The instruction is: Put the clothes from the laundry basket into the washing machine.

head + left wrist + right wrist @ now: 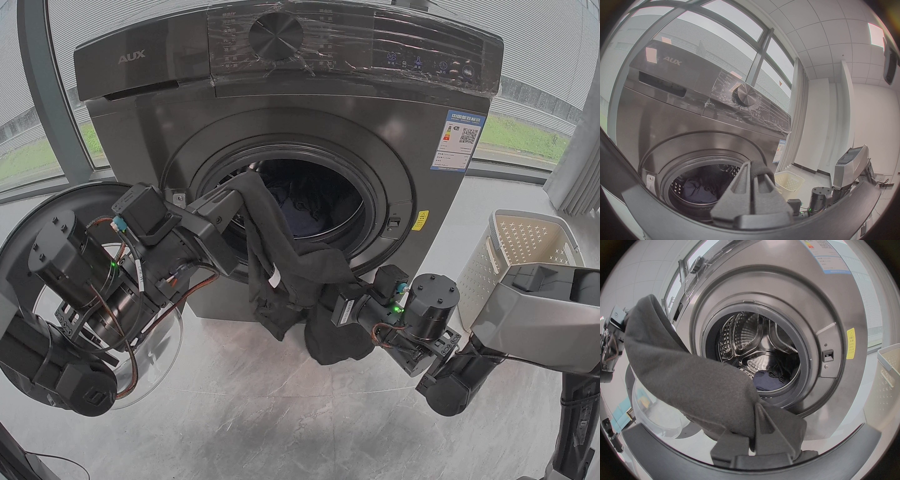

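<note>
- head view: the washing machine [400,156] stands with its door [75,200] swung open on the robot's left. a dark garment [294,262] hangs over the lower left rim of the opening. its top is just at the mouth of the drum [331,178], and most of it droops outside toward the floor [250,406]. the left gripper [232,199] is clamped on the garment's upper end at the left edge of the opening. the right gripper [330,305] is closed on a lower fold, below the opening's bottom rim. other clothes [300,206] lie inside the drum. the laundry basket [531,237] stands on the floor near the machine's right front corner.
- left wrist view: the left gripper [753,170] pinches a strip of the dark garment [760,169] between its fingers, in front of the opening. blue clothes [693,192] lie on the drum bottom beyond.
- right wrist view: the right gripper [747,427] grips bunched cloth of the dark garment [693,377], which stretches away toward the other arm — all of it outside the drum [750,340].
- step in hand, as i judge it: feeding this garment through the opening — both arms hold it, and it is not yet in.
- the next move calls for lifting the low end over the bottom rim and pushing it deep before either gripper lets go. otherwise the hanging part may slide back out.
</note>
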You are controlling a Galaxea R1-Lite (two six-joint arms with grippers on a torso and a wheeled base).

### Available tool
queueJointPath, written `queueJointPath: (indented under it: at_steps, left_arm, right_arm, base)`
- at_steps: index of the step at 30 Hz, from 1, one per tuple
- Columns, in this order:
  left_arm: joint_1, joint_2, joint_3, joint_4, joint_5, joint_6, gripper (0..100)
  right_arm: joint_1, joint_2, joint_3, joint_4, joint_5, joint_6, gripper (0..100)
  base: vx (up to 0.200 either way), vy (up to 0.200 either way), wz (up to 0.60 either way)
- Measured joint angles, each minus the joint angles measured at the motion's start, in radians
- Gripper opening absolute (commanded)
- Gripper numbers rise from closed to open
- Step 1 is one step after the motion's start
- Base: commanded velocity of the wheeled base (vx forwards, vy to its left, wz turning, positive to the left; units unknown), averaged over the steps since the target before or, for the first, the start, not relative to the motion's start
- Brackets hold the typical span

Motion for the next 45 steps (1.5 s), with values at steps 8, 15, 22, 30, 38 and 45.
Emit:
queueJointPath:
  at_steps: [8, 15, 22, 30, 38, 45]
  left_arm:
    - [0.002, 0.001, -0.003, 0.0, 0.001, 0.0, 0]
    - [0.003, 0.0, -0.007, 0.001, 0.0, 0.0, 0]
    - [-0.003, 0.0, -0.008, 0.0, 0.0, 0.0, 0]
    - [-0.003, 0.0, -0.008, 0.0, 0.0, 0.0, 0]
    - [-0.005, -0.001, -0.008, 0.0, 0.0, 0.001, 0]
    - [-0.006, -0.014, -0.008, 0.0, -0.001, 0.001, 0]
  right_arm:
    - [0.029, -0.024, 0.125, -0.005, 0.015, 0.001, 100]
    - [0.058, 0.027, 0.139, -0.003, 0.033, -0.001, 100]
    - [0.067, 0.108, 0.068, 0.001, 0.05, -0.015, 100]
    - [0.117, 0.153, 0.021, -0.006, 0.1, -0.025, 100]
    - [0.139, 0.168, -0.032, -0.005, 0.111, -0.026, 100]
    - [0.074, 0.206, -0.128, 0.006, 0.087, -0.027, 0]
  base:
    - [0.0, 0.0, 0.0]
    - [0.0, 0.0, 0.0]
    - [0.0, 0.0, 0.0]
    - [0.0, 0.0, 0.0]
    - [0.0, 0.0, 0.0]
    - [0.0, 0.0, 0.0]
